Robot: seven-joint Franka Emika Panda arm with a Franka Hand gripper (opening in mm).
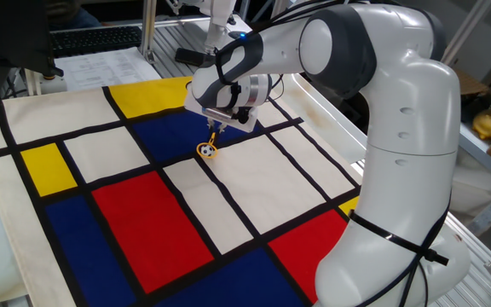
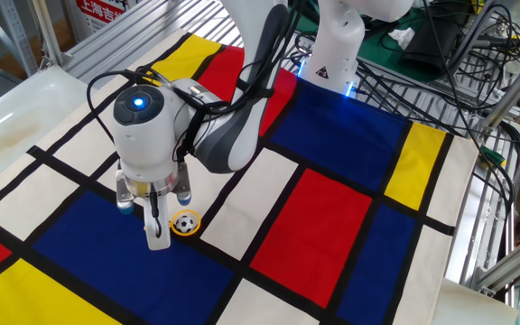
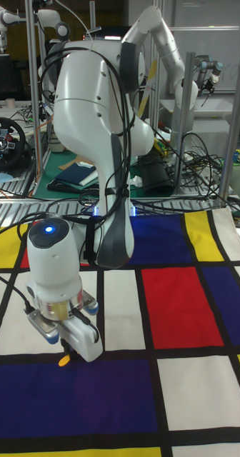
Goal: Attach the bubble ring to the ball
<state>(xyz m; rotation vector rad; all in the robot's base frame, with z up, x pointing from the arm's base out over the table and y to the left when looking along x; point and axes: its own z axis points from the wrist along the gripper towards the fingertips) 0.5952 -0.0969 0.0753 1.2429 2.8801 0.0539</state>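
Observation:
The ball is tiny, white with black patches, and rests on the checked cloth where a blue square meets a white one. The orange loop of the bubble ring lies around the ball. Its thin handle slants up into my gripper, which is shut on it just above and behind the ball. In the other fixed view the gripper stands left of the ball, fingertips close to the cloth. In the tall fixed view only an orange tip of the ring shows beside the gripper; the ball is hidden.
The arm's large white body rises over the cloth's right side. Its base sits out of view at the near right. A metal frame borders the back, and a box with yellow objects is at the right.

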